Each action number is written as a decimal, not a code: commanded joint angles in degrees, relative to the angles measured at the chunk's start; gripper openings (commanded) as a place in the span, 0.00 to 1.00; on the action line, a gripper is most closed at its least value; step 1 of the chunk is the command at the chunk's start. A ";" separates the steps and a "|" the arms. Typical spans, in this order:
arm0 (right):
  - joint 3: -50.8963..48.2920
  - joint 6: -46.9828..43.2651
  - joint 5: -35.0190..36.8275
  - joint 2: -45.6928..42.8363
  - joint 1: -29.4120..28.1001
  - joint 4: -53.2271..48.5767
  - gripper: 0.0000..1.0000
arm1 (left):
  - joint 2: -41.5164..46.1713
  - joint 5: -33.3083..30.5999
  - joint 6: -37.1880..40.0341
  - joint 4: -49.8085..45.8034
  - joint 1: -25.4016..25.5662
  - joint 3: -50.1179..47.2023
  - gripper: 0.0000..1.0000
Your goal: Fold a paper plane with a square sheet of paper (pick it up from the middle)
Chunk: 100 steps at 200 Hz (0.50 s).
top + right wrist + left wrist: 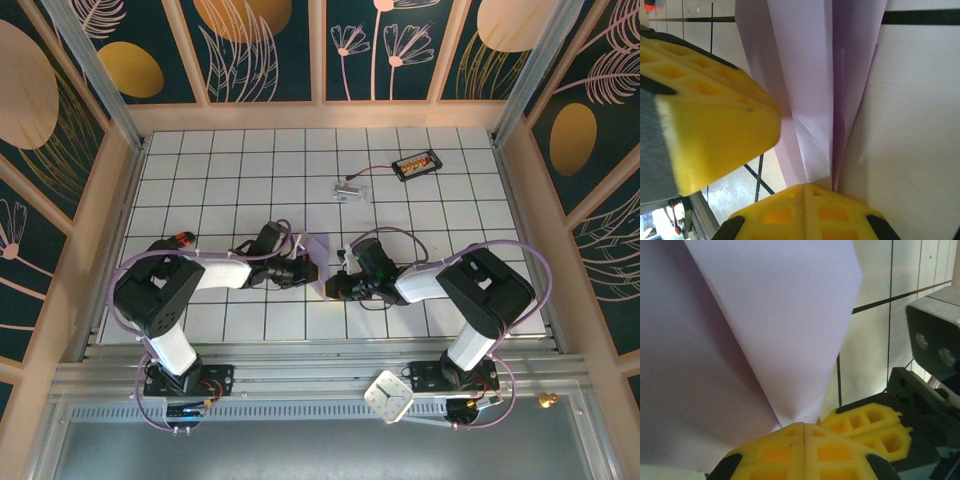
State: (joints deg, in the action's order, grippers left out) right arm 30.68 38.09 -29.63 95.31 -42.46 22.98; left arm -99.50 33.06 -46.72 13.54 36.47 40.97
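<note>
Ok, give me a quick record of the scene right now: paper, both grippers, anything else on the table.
paper: thin lavender paper sheet, folded with visible creases, held between the two grippers over the white tiled table
left gripper: shut on the sheet
right gripper: shut on the sheet, close beside the left one
far side: small clear plastic piece with a wire; black holder with orange parts
near edge: white clock-like square by the right arm's base

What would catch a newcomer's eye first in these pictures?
The folded lavender paper stands out at the middle of the white tiled table. The left fingers and right fingers are both shut on it from opposite sides. A small white clock lies on the near rail by the right arm's base.
</note>
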 commanded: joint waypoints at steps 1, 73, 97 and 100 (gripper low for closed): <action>-2.07 0.05 1.06 1.95 0.27 -7.77 0.00 | -2.75 2.27 0.54 1.19 0.28 2.74 0.07; -2.29 -0.67 1.24 2.30 0.28 -8.98 0.00 | -8.03 -3.69 4.85 -5.05 -0.04 7.88 0.05; -2.46 -0.98 1.59 2.34 0.27 -9.70 0.00 | -8.76 -4.51 5.40 -5.29 -0.93 8.80 0.05; -2.45 -1.04 1.61 2.32 0.27 -9.76 0.00 | -8.90 -4.55 5.37 -5.35 -1.12 8.93 0.05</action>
State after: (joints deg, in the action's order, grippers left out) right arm 30.68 38.02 -29.63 95.39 -42.46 22.94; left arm -106.48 32.38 -43.29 9.74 36.53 48.29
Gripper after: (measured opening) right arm 0.057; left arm 0.056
